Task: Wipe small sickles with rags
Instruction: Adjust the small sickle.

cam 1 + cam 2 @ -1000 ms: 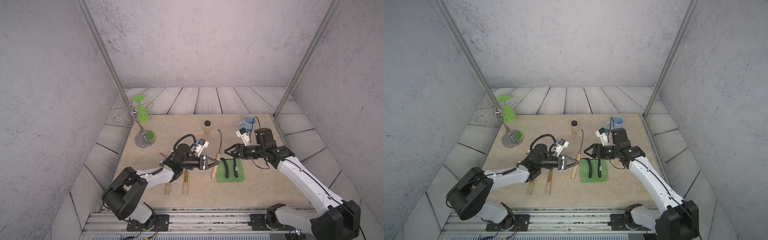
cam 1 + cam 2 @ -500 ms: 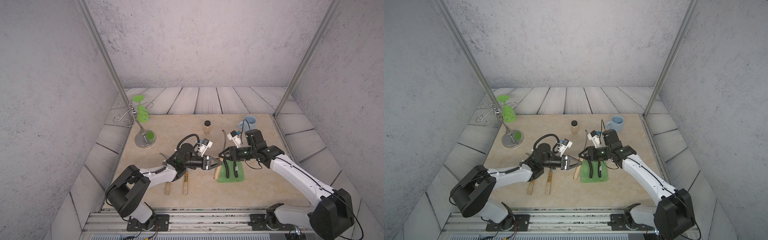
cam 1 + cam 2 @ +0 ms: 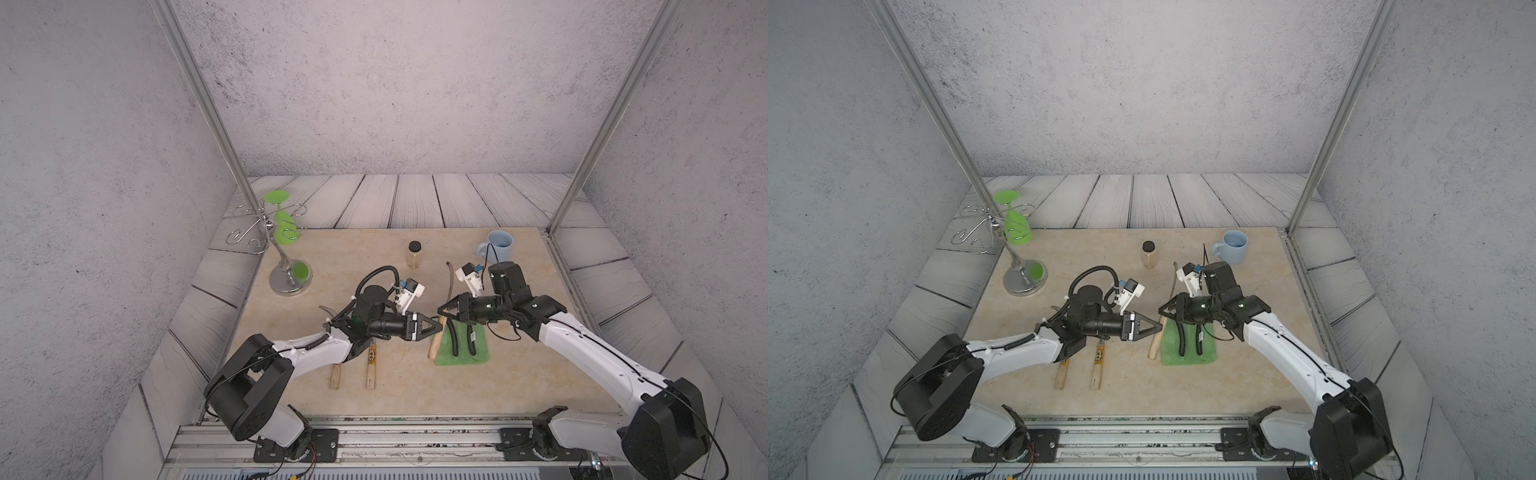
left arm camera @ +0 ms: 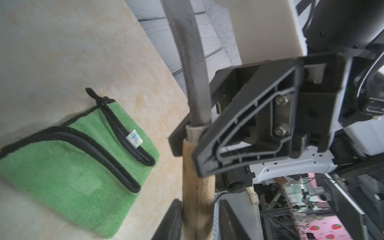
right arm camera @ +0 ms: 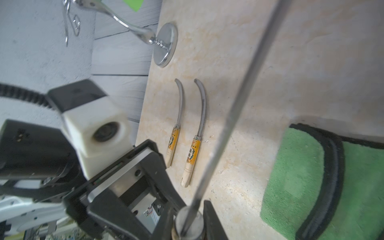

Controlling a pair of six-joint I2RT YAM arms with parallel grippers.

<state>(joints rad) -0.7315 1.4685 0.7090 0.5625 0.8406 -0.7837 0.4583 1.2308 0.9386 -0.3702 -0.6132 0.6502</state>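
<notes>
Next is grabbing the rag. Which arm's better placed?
Left, probably. Right fingers clamp the sickle at its ferrule, so that arm looks committed. Left fingers flank the handle with a gap on one side, and the rag lies just beside that handle.

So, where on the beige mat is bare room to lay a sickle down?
Bare: the rear strip between glass stand and jar; the front gap between two lying sickles and rag. Crowded: the middle, where left gripper and right gripper meet on the third sickle.
</notes>
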